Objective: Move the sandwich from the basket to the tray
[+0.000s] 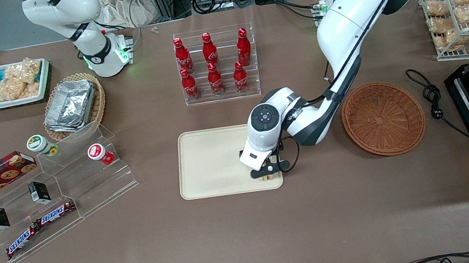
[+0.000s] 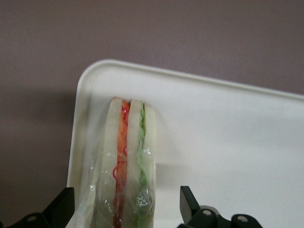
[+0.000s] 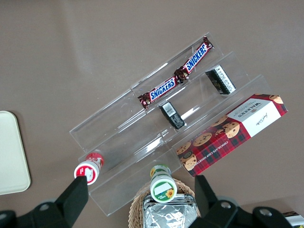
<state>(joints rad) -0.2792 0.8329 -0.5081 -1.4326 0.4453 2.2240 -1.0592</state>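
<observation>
Surface: brown matte table covering (image 1: 239, 239), wrinkle-free near the front camera. Toward the parked arm's end stand a clear acrylic stepped display (image 1: 65, 190) with Snickers bars (image 1: 40, 225) and a tan oval wicker basket of foil containers (image 1: 73, 106).

Mid-table: flat rectangular cream-beige tray (image 1: 209, 162) with rounded corners and low rim. A clear rack of red cola bottles (image 1: 214, 64) stands farther from the front camera than the tray.

The left arm's gripper (image 1: 270, 173) sits low over the tray corner nearest the camera, on the working arm's side. Wrist view: fingers (image 2: 191, 204) spread apart, one on each side of the wrapped triangular sandwich (image 2: 128, 166), which rests upright on the tray close to its rounded corner and rim. No contact between fingers and wrap.

Toward the working arm's end: round dark-brown woven wicker basket (image 1: 383, 118), nothing inside, apart from the tray. Bare covering lies between them and along the camera-side edge.
</observation>
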